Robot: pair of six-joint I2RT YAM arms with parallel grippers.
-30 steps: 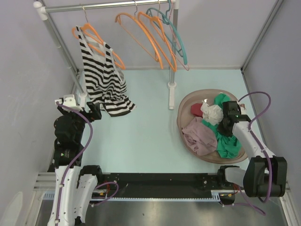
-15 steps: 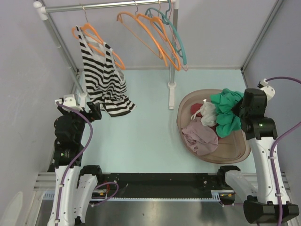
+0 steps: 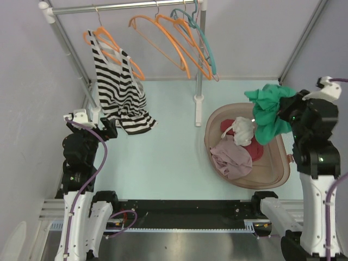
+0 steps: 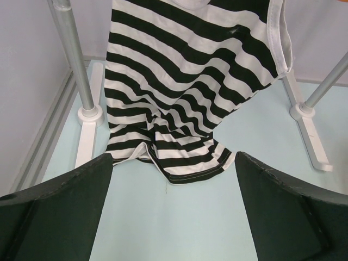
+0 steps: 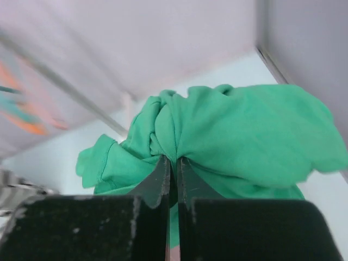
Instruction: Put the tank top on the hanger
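My right gripper (image 3: pixel 285 110) is shut on the green tank top (image 3: pixel 267 111) and holds it bunched in the air above the far right rim of the basket (image 3: pixel 274 171). In the right wrist view the jaws pinch a fold of the green tank top (image 5: pixel 228 136) at the gripper (image 5: pixel 173 159). Several orange hangers (image 3: pixel 174 41) hang empty on the rail (image 3: pixel 125 6) at the back. My left gripper (image 3: pixel 110 129) is open and empty at the left, just short of the hem of the striped top; in the left wrist view the gripper (image 4: pixel 174 179) is well apart over bare table.
The black-and-white striped top (image 3: pixel 119 87) hangs on an orange hanger at the left and trails on the table (image 4: pixel 179 157). A teal hanger (image 3: pixel 204 43) hangs by the rack post (image 3: pixel 199 103). The basket holds pinkish-mauve (image 3: pixel 231 157), white and red garments.
My right arm has lifted the green tank top out of the basket and carried it up and to the far right. The hangers swing slightly. The left arm has not moved.
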